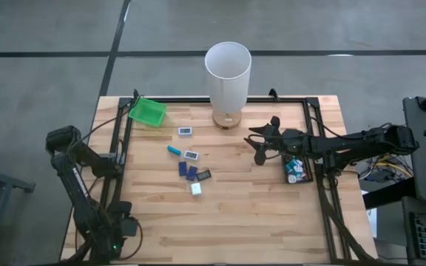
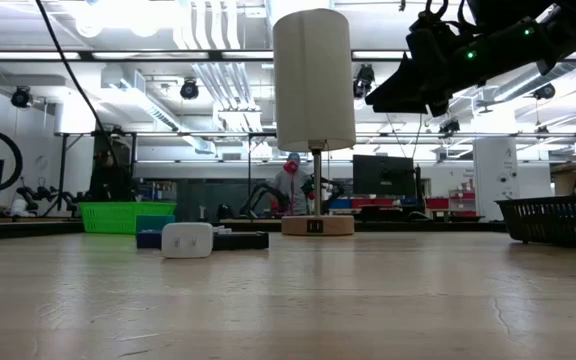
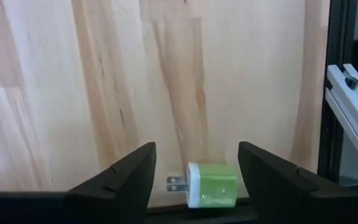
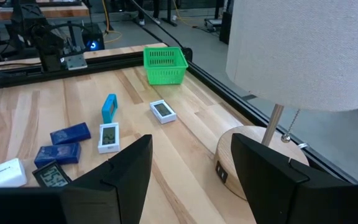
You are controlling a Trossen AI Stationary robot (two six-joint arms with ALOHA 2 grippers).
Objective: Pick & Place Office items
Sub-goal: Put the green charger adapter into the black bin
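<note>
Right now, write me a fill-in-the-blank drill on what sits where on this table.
1. The basket at the table's far left corner is coloured ____.
2. The open right claw hangs above the table beside the black ____ that holds small items.
3. Between the fingers of the left claw lies a green and white ____.
4. The tall white thing on a round wooden base is a ____.

Missing words: green; tray; plug; lamp

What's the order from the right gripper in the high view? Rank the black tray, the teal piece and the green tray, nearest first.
From the right gripper:
1. black tray, just beside it, at the table's right edge
2. teal piece, mid-table among the loose items
3. green tray, at the far left corner
</note>
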